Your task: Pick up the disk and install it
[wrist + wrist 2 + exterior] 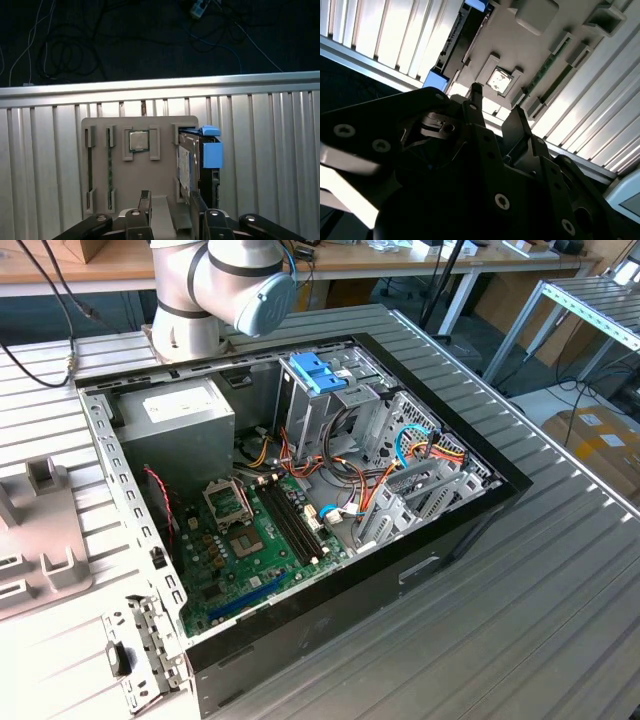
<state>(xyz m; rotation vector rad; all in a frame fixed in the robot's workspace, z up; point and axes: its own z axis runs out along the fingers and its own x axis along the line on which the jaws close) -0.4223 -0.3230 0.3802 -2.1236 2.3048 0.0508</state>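
On the grey fixture tray [165, 125], the disk [192, 162] stands on edge in the end slot, with its blue tab [212, 152] on the outer side. The CPU [139, 141] pocket is just beside it and the RAM sticks [89, 165] are further along. The claw [170, 196] hovers over the tray, fingers well apart, holding nothing. It looks centred on the bare strip between CPU and disk, not on the disk. My call: shift across until the fingers straddle the disk's flat faces, square to the slot. Grip the dark body rather than the blue plastic, and lift straight so the rails don't bind. Room: the CPU-side slot wall looks tight for the inner finger, while the outer side is open ribbed surface [260, 165]. The surface edge rail [160, 87] runs near the tray. The open PC case [300, 490] sits beside the tray in the exterior view.
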